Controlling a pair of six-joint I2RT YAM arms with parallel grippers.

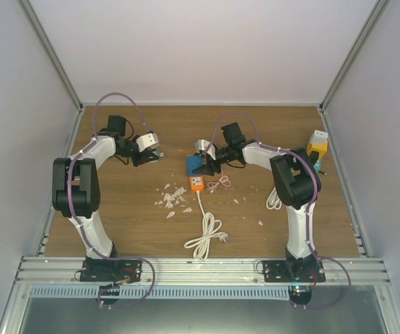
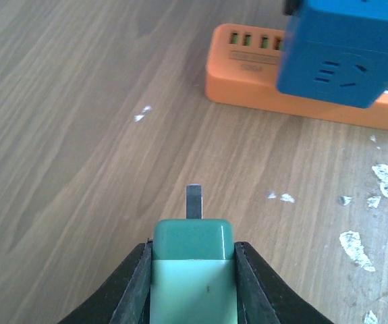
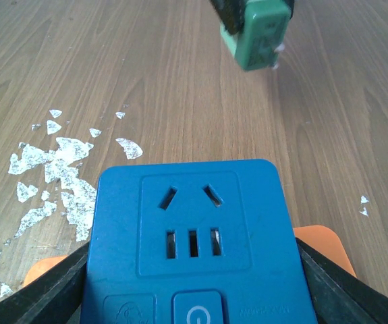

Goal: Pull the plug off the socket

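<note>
**Operator:** Plug (image 2: pixel 194 237) position?
**Manual:** Out of the blue socket (image 3: pixel 192 233), apart to its left, pinched between your left fingers (image 2: pixel 134 287). Your right fingers (image 3: pixel 345 283) clamp the socket.
**Operator:** Handling?
**Manual:** Probably light, rigid, slick-sided. Grip the flat body sides, never the prong (image 2: pixel 193 201).

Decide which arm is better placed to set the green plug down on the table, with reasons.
Left. Its hand is shut on the green plug, clear of the blue socket, which the right hand grips.
</note>
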